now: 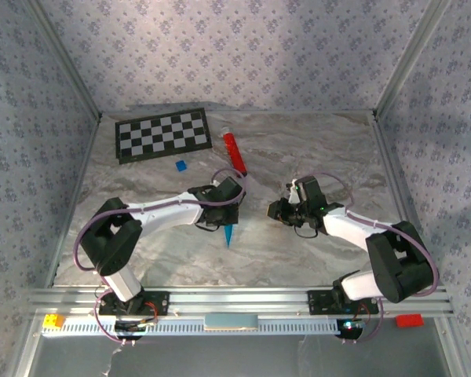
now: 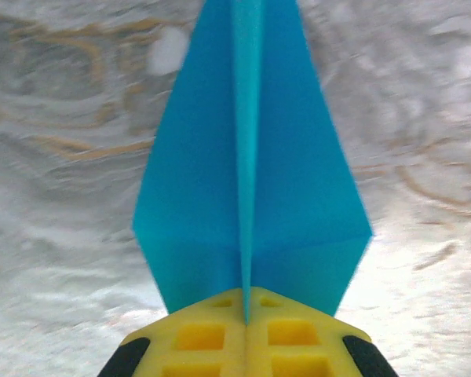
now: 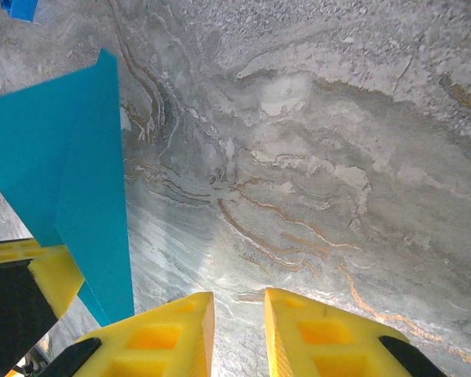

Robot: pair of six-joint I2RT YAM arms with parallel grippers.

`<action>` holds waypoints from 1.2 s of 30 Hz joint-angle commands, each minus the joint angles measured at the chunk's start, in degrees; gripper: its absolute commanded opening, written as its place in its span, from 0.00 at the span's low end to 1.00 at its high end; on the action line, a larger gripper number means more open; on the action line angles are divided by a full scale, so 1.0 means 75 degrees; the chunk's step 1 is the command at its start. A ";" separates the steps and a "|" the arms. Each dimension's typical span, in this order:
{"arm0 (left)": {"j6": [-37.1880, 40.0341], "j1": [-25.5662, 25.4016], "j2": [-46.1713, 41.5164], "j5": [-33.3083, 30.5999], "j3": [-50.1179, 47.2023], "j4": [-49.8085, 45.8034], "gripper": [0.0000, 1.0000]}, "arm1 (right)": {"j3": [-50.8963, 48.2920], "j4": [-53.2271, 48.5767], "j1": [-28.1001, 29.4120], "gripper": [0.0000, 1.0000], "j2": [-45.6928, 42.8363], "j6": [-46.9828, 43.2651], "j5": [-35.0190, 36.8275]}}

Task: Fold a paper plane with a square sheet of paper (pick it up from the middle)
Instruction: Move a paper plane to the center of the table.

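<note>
Gripping the paper plane (image 2: 247,181) by its centre crease, the left hand (image 2: 247,320) is clenched on the fold, its yellow fingers (image 2: 196,338) pressed together and a wing spreading flat to either side. From above, the plane's slim point (image 1: 228,234) pokes out from under that hand toward the near edge of the surface (image 1: 298,259); I cannot tell whether the tip touches down.

To the plane's right, a little apart from it, the right hand (image 3: 239,314) has its fingers slightly parted over bare marble, grasping nothing.

Behind the plane lies a red cylinder (image 1: 235,151), one end close to the left arm's wrist. A small dark-blue block (image 1: 180,166) sits behind and to the plane's left, and a checkerboard (image 1: 162,135) lies farther back the same way, close to the far-left corner.

Open marbled surface runs from the plane forward to the aluminium rail (image 1: 243,298), and rightward past the right hand to the frame along the side. A yellow block (image 1: 53,320) and a red block (image 1: 409,320) rest at the rail's two ends.
</note>
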 commanded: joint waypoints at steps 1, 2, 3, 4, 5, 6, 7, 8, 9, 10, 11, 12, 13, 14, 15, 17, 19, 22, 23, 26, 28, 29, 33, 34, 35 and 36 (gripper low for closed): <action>0.0142 -0.0093 0.0003 -0.0603 0.0150 -0.0807 0.04 | -0.0079 -0.0143 0.0028 0.25 -0.0093 0.0127 0.0121; 0.0141 -0.0106 0.0039 -0.0604 0.0153 -0.0811 0.05 | -0.0080 -0.0145 0.0026 0.25 -0.0086 0.0128 0.0130; 0.0146 -0.0119 0.0077 -0.0593 0.0174 -0.0829 0.05 | -0.0079 -0.0147 0.0027 0.25 -0.0083 0.0127 0.0130; 0.0141 -0.0136 0.0113 -0.0592 0.0190 -0.0840 0.06 | -0.0067 -0.0139 0.0027 0.25 -0.0076 0.0127 0.0122; 0.0152 -0.0153 0.0145 -0.0604 0.0201 -0.0849 0.06 | -0.0077 -0.0145 0.0033 0.25 -0.0072 0.0128 0.0118; 0.0149 -0.0166 0.0155 -0.0600 0.0221 -0.0836 0.06 | -0.0069 -0.0142 0.0039 0.25 -0.0072 0.0133 0.0121; 0.0152 -0.0190 0.0168 -0.0593 0.0212 -0.0816 0.07 | -0.0077 -0.0137 0.0046 0.25 -0.0063 0.0139 0.0121; 0.0164 -0.0187 0.0174 -0.0584 0.0228 -0.0813 0.08 | -0.0066 -0.0127 0.0050 0.25 -0.0057 0.0136 0.0121; 0.0160 -0.0190 0.0187 -0.0571 0.0233 -0.0800 0.08 | -0.0067 -0.0124 0.0050 0.25 -0.0050 0.0140 0.0121; 0.0176 -0.0193 0.0204 -0.0557 0.0245 -0.0794 0.09 | -0.0067 -0.0115 0.0062 0.25 -0.0042 0.0145 0.0121; 0.0177 -0.0196 0.0222 -0.0521 0.0235 -0.0781 0.09 | -0.0071 -0.0103 0.0062 0.25 -0.0036 0.0150 0.0121; 0.0175 -0.0190 0.0246 -0.0496 0.0241 -0.0772 0.09 | -0.0071 -0.0109 0.0074 0.25 -0.0034 0.0162 0.0111; 0.0176 -0.0196 0.0245 -0.0437 0.0222 -0.0731 0.10 | -0.0060 -0.0103 0.0073 0.26 -0.0038 0.0160 0.0101; 0.0176 -0.0190 0.0257 -0.0382 0.0197 -0.0674 0.10 | -0.0047 -0.0101 0.0079 0.26 -0.0041 0.0160 0.0089; 0.0161 -0.0190 0.0266 -0.0348 0.0182 -0.0645 0.11 | -0.0046 -0.0092 0.0093 0.26 -0.0039 0.0160 0.0086; 0.0157 -0.0190 0.0309 -0.0292 0.0176 -0.0604 0.11 | -0.0038 -0.0069 0.0105 0.26 -0.0044 0.0166 0.0043; 0.0161 -0.0190 0.0359 -0.0264 0.0187 -0.0609 0.12 | -0.0028 0.0018 0.0137 0.26 -0.0040 0.0176 -0.0038; 0.0182 -0.0196 0.0421 -0.0189 0.0210 -0.0591 0.12 | 0.0051 0.0110 0.0222 0.27 -0.0019 0.0122 -0.0230; 0.0182 -0.0191 0.0442 -0.0165 0.0210 -0.0575 0.13 | 0.0074 0.0129 0.0246 0.27 -0.0014 0.0095 -0.0264; 0.0192 -0.0193 0.0468 -0.0125 0.0217 -0.0520 0.14 | 0.0132 0.0149 0.0329 0.27 0.0020 0.0080 -0.0254; 0.0210 -0.0193 0.0491 -0.0105 0.0243 -0.0539 0.15 | 0.0156 0.0158 0.0361 0.28 0.0066 0.0078 -0.0254; 0.0205 -0.0191 0.0509 -0.0102 0.0243 -0.0532 0.15 | 0.0156 0.0162 0.0376 0.28 0.0088 0.0080 -0.0254; 0.0222 -0.0199 0.0572 -0.0068 0.0255 -0.0535 0.15 | 0.0178 0.0196 0.0427 0.28 0.0163 0.0086 -0.0260; 0.0222 -0.0199 0.0594 -0.0060 0.0252 -0.0528 0.15 | 0.0178 0.0198 0.0434 0.28 0.0183 0.0089 -0.0255; 0.0221 -0.0190 0.0608 -0.0070 0.0257 -0.0537 0.15 | 0.0187 0.0204 0.0447 0.28 0.0197 0.0087 -0.0252; 0.0211 -0.0197 0.0629 -0.0068 0.0242 -0.0532 0.15 | 0.0184 0.0208 0.0451 0.28 0.0200 0.0089 -0.0248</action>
